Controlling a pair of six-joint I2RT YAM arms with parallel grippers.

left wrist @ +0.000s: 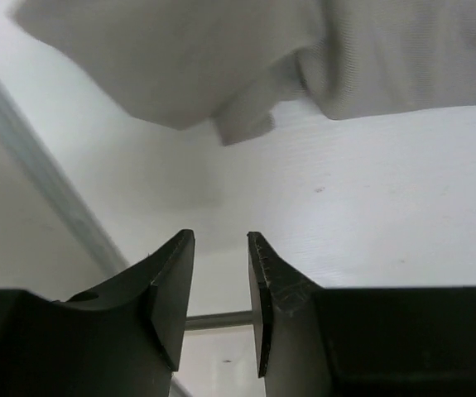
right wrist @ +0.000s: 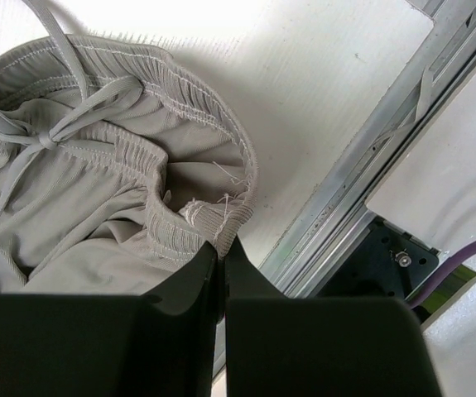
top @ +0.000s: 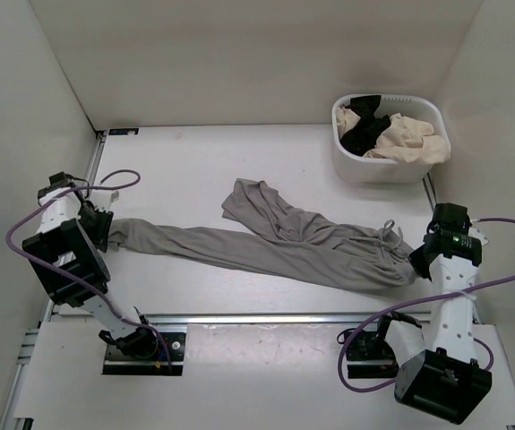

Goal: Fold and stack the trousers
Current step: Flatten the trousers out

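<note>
- L gripper point(left wrist: 221, 240): fingers point(left wrist: 170, 285) parted narrow, gap bare, nothing betw. them.
- trousers point(left wrist: 221, 66), L end: leg hem lies on table point(left wrist: 370, 207) just ahead of L fingertips, apart from them, no contact.
- Top view: L gripper point(top: 103, 229) sits low at hem of the long leg. Garment runs from there across to R gripper point(top: 416, 260). 2nd leg doubled back, lying beyond the mid part.
- R gripper point(right wrist: 221, 248): fingers point(right wrist: 184, 285) pressed together, no gap seen. Waistband edge pinched at the tips.
- Rest of waistband bunched, spreading ahead of R fingers. Drawstring point(right wrist: 47, 136) bow further ahead, loose on the fabric.
- Metal rail point(right wrist: 362, 165) runs just beside R fingers, on the side away from the cloth.
</note>
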